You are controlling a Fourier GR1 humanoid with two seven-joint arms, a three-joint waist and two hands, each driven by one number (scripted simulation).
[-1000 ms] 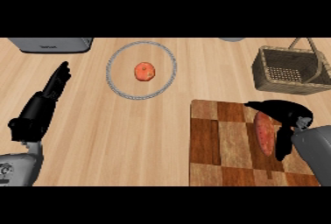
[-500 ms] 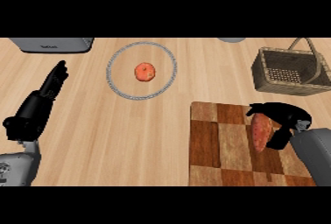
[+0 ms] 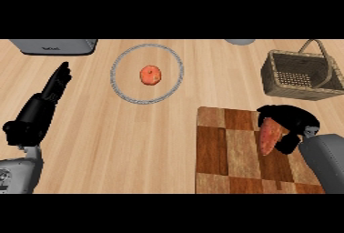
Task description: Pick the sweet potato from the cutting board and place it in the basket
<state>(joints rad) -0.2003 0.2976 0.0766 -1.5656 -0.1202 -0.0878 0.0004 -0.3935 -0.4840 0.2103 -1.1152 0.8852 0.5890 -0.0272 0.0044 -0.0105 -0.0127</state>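
Right hand [image 3: 290,123] is curled around the sweet potato [image 3: 270,136], holding it over the checkered cutting board [image 3: 225,154]. The wicker basket [image 3: 299,75] sits up near the counter's far right, well apart from the hand. Left hand [image 3: 47,98] rests at the left, fingers straight. A small orange fruit [image 3: 151,75] sits on the plate [image 3: 146,73].

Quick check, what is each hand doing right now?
Left hand: open, holding nothing.
Right hand: fingers curled round the orange-red sweet potato.
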